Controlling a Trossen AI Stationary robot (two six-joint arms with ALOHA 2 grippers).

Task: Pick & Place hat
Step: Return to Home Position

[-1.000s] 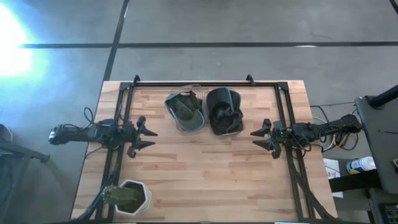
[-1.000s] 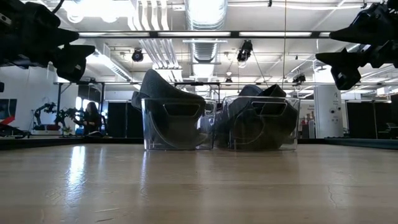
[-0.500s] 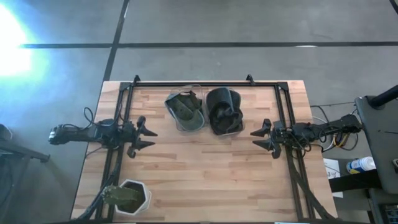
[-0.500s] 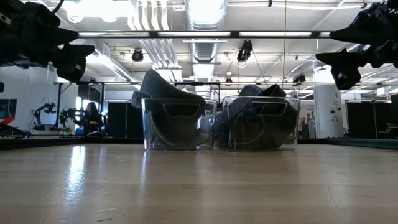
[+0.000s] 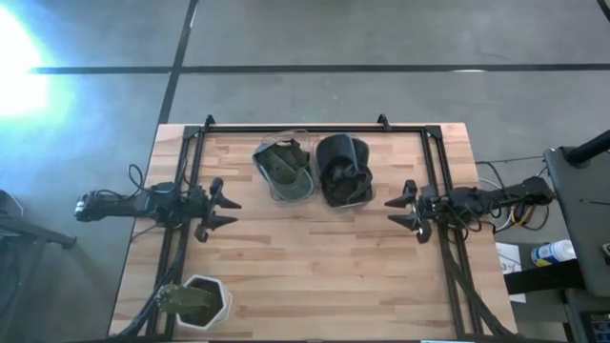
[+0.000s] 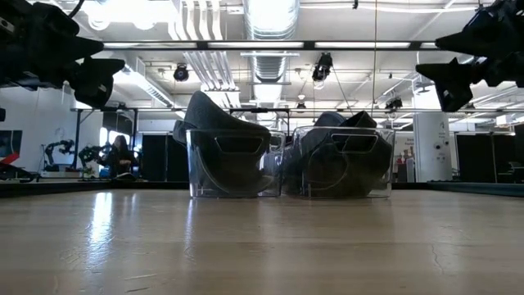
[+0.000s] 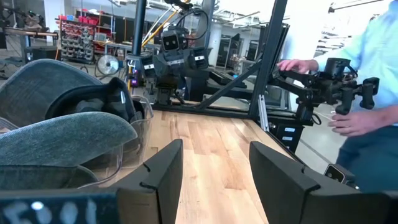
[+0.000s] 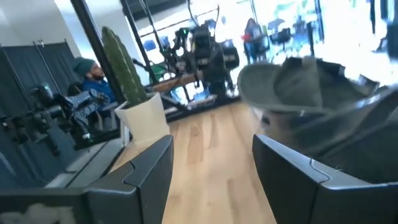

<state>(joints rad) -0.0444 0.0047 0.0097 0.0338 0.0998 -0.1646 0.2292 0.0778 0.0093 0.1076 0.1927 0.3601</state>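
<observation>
The green caps (image 5: 283, 167) sit in the left box (image 5: 291, 197) and the black cap (image 5: 341, 170) in the right box (image 5: 349, 203) on the desk (image 5: 305, 276), and the right tool (image 5: 393, 212), open and empty like the left tool (image 5: 236, 211), is hovering in place, so the job looks done.

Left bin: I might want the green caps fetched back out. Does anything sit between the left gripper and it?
Nothing visible does. Only bare table lies between the open left gripper and the left bin; the potted cactus stands off that line, near a table corner.
</observation>
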